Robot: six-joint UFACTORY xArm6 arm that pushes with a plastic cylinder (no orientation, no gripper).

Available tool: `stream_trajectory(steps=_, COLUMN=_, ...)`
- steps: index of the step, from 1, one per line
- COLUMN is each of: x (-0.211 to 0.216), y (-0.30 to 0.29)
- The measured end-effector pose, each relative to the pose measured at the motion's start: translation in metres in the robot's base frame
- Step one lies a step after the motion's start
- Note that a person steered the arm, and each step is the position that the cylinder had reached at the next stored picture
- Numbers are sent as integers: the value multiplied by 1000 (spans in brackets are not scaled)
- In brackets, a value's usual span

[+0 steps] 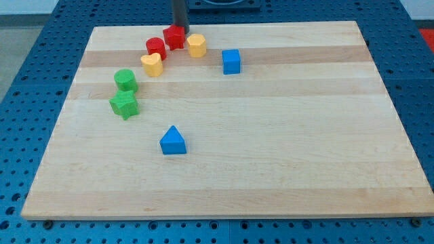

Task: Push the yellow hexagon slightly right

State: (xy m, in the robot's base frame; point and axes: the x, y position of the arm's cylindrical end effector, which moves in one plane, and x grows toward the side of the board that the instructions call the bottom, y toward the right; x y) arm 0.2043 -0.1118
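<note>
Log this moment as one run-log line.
my tip: at the view's top, just behind red block | yellow hexagon: right of red block, not yet pushed | board: wooden

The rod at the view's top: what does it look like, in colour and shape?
My tip ends a straight, dark grey rod, round and plain. I see no cables, no markings and no sleeve on it. Only its lower part shows; the rest is cut off by the view's top edge. It ends just behind the red block.
</note>
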Motion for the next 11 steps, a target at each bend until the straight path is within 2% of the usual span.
stream_trajectory(steps=2, x=2, y=-10)
stream_trajectory(steps=5, x=40, y=-10)
stream_trajectory(steps=11, x=46, y=62)
